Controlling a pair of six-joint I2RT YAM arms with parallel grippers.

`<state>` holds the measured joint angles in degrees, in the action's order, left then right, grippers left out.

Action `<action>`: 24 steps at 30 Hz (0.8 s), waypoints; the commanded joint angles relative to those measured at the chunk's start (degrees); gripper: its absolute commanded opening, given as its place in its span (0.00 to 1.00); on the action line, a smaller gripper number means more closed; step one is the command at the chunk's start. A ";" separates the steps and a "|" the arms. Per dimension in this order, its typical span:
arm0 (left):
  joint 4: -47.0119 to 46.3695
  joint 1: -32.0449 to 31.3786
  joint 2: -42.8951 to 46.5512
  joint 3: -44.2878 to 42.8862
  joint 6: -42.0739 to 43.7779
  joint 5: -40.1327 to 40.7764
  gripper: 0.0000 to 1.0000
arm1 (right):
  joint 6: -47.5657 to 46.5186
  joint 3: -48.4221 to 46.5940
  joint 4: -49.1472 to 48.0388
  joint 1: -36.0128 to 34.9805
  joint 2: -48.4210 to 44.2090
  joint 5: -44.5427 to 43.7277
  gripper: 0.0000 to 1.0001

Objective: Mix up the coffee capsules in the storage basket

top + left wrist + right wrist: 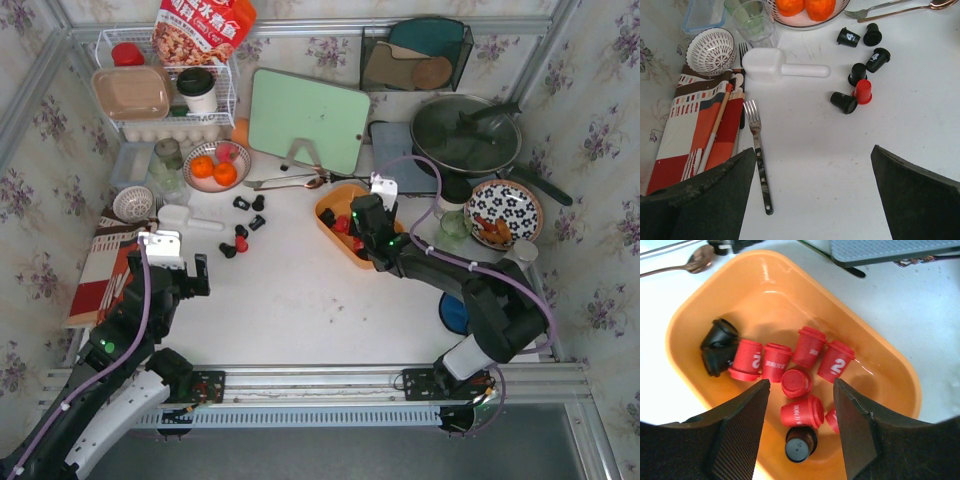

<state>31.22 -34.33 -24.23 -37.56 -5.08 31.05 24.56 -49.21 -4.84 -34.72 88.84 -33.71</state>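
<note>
Right wrist view is showing the right gripper (800,385) hovering, fingers spread apart, over the storage basket (770,295), where red coffee capsules (805,347) are bunching centrally and black ones are lying at 9 and 6 o'clock. Mixing looks barely begun. Six loose capsules (245,222) are lying on the tabletop (920,100) at the basket's 9 o'clock, and the left gripper (812,150) is hanging nearby, fingers parted.

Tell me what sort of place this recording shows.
Likely a staged kitchen counter: a lidded pan, a green cutting board and a white wire rack of containers, all within floral-papered walls.
</note>
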 commanded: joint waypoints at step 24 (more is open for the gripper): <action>-1.34 0.86 0.14 0.04 -0.57 -0.90 0.99 | -12.35 -16.59 -11.54 -15.50 17.34 22.37 0.59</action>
<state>31.18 -33.63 -24.29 -37.56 -5.08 30.13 15.27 -62.46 -11.73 -47.57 101.51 -14.46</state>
